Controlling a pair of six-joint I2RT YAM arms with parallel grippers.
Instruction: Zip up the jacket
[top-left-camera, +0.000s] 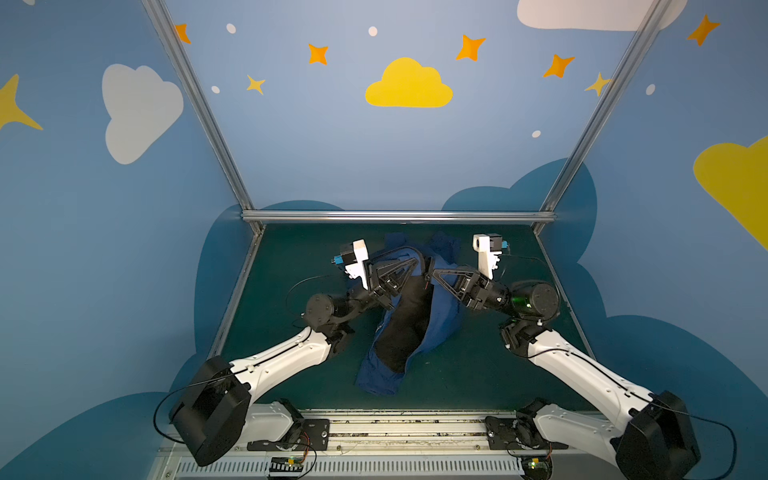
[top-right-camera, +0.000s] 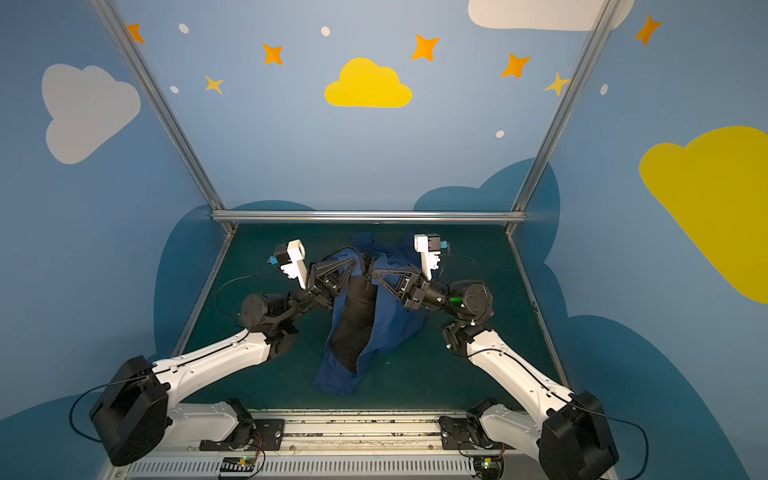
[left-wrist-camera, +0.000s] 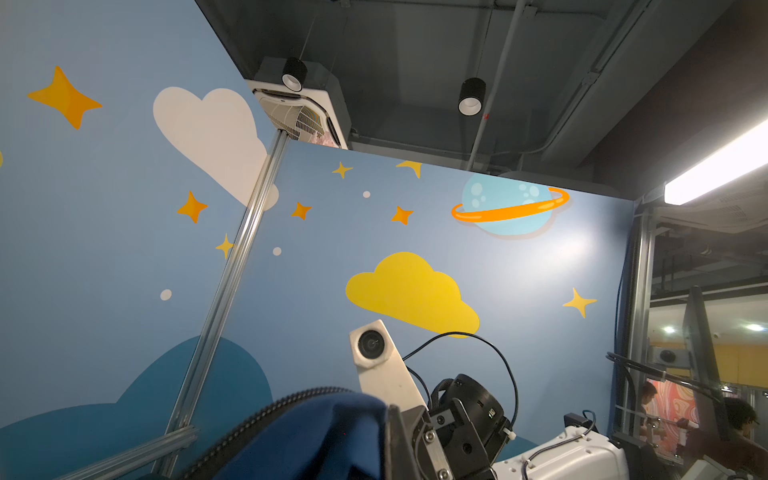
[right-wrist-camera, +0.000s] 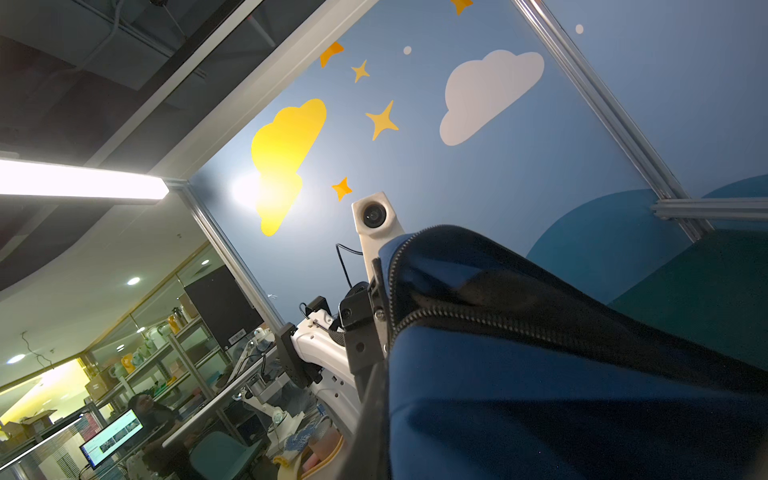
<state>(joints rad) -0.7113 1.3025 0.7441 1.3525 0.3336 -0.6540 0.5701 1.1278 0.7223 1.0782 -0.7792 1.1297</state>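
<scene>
Navy jacket (top-left-camera: 444, 318), black lining (top-left-camera: 405, 328)

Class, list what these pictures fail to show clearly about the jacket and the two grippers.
- Both top views: the zipper pull is too small to find where the left gripper and right gripper meet on the jacket.
- Left wrist view: a jacket fold, cut off by the bottom edge, hides the gripper's tips.
- Right wrist view: the jacket covers the gripper's tips.

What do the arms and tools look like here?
Left arm and right arm: white shell links, black joints. Left tool and right tool: black triangular open-frame fingers under white camera mounts. Thin black cables loop alongside; a green light glows on the right arm.
</scene>
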